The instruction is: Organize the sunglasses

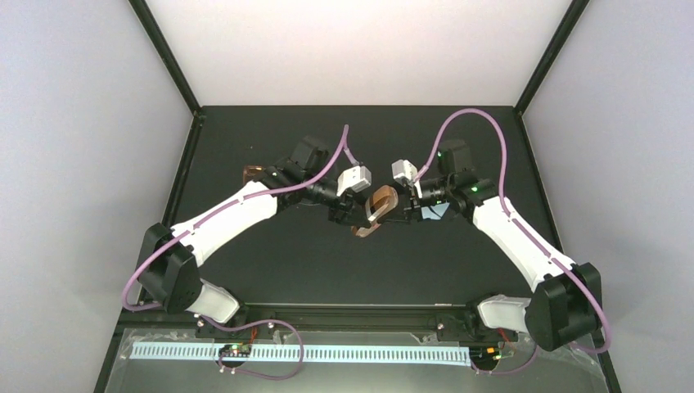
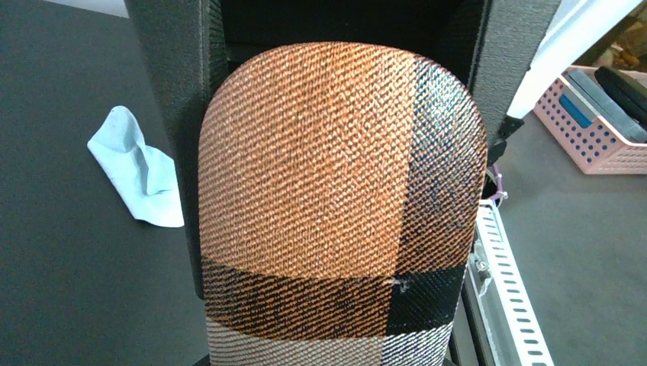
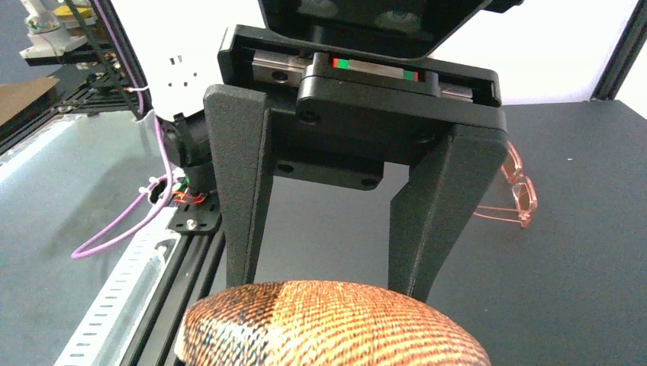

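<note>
Right wrist view: the sunglasses (image 3: 522, 197), a thin translucent pinkish frame, lie on the matte black table (image 3: 580, 290), well apart from the case (image 2: 328, 175). The left tool (image 3: 328, 274) pinches that oblong, round-ended case of coarse orange-brown weave with dark and pale bands. The right tool (image 1: 407, 206) is at the case's other end; I cannot tell whether it grips. The step in hand is probably opening the case. The next move calls for parting it, then fetching the sunglasses.

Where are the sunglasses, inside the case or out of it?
Out. The sunglasses lie bare on the black table, apart from the case.
</note>
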`<state>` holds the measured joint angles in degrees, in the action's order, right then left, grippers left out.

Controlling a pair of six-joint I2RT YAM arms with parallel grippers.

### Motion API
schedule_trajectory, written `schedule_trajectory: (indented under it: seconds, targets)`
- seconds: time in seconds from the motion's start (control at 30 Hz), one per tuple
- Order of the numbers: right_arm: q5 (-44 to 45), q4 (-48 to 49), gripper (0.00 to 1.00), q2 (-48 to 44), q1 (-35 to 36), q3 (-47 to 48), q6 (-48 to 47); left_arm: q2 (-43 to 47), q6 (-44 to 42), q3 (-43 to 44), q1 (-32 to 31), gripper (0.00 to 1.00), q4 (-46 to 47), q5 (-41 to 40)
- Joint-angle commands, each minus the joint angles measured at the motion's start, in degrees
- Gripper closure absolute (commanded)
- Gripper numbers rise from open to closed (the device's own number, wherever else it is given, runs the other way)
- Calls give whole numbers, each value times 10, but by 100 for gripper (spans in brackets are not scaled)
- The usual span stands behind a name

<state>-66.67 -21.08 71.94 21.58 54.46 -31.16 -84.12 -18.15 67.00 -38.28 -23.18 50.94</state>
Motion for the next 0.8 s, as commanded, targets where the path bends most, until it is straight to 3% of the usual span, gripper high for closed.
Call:
schedule_trajectory:
  seconds: [0.0, 0.3, 0.77]
  targets:
    - [17, -50, 48, 20, -12, 18, -82, 25, -25, 3, -2, 99, 2, 94]
    - [148, 45, 48, 27, -27, 10, 55, 27, -36, 1, -2, 99, 0, 89]
    - [156, -4, 44, 59, -40, 8, -40, 37, -44, 3, 7, 98, -10, 113]
